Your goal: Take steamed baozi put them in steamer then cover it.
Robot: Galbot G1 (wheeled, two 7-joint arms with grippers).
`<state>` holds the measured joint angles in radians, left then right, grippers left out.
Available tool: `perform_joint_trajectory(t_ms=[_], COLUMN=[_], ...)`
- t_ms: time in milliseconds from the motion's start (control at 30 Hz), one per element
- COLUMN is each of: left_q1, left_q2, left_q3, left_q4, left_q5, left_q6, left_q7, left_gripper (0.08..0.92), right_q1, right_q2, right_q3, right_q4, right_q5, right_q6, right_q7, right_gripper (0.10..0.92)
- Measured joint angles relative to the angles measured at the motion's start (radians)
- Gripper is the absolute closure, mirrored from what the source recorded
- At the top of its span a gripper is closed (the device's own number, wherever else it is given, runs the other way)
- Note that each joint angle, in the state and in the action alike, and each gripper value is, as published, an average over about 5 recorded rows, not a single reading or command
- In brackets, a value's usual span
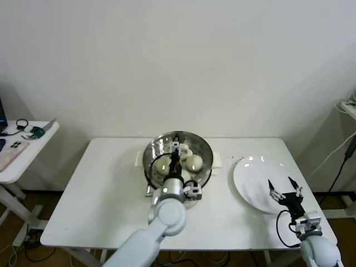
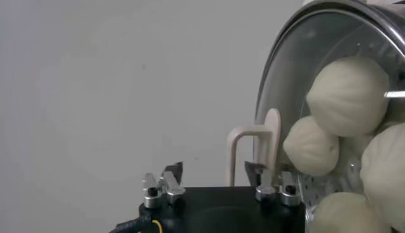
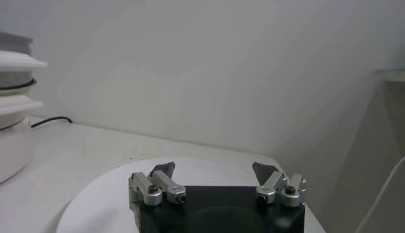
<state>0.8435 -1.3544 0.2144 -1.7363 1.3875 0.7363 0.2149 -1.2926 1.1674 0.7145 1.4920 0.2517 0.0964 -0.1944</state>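
Note:
The steamer [image 1: 207, 154] stands at the middle of the white table, and the clear glass cover [image 2: 285, 82] lies on it. Several cream-white baozi [image 2: 348, 95] show through the glass; two can be made out in the head view [image 1: 193, 162]. My left gripper [image 1: 177, 154] hovers over the cover with its fingers spread and nothing held. In the left wrist view the white cover handle [image 2: 253, 136] stands just beyond my left gripper [image 2: 214, 172], close to one fingertip [image 2: 254, 171]. My right gripper [image 1: 283, 186] waits open above the white plate [image 1: 250, 181].
The flat white plate [image 3: 107, 196] lies bare at the table's right, about midway between the back and front edges. From the right wrist the steamer's white side [image 3: 12, 120] shows far off. A small side table [image 1: 22, 150] with a phone and cables stands at the left.

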Motion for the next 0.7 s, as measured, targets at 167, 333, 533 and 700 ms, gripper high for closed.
perform_joint_trajectory(t_ms=[167, 333, 533, 700], left_q1=[0.023, 0.056, 0.118, 0.176], left_q2=[0.031, 0.065, 0.114, 0.160], left_q3=[-0.003, -0.014, -0.042, -0.095], left_q4=[-0.058, -0.129, -0.223, -0.301], left_q5=[-0.029, -0.059, -0.105, -0.183], left_q6=[0.000, 0.000, 0.000, 0.000], left_q7=[-0.001, -0.007, -0.042, -0.097], left_gripper=[0.211, 0.178, 0.177, 0.177], right_q1=[0.001, 0.004, 0.006, 0.003], right_q2=[-0.008, -0.016, -0.025, -0.030], right_q3=[0.004, 0.006, 0.005, 0.004], right_q4=[0.002, 0.003, 0.003, 0.002], right_q5=[0.009, 0.013, 0.015, 0.016], right_q6=[-0.014, -0.026, -0.030, -0.028], right_q7=[-0.001, -0.002, -0.006, -0.010], right_gripper=[0.203, 0.203, 0.203, 0.203])
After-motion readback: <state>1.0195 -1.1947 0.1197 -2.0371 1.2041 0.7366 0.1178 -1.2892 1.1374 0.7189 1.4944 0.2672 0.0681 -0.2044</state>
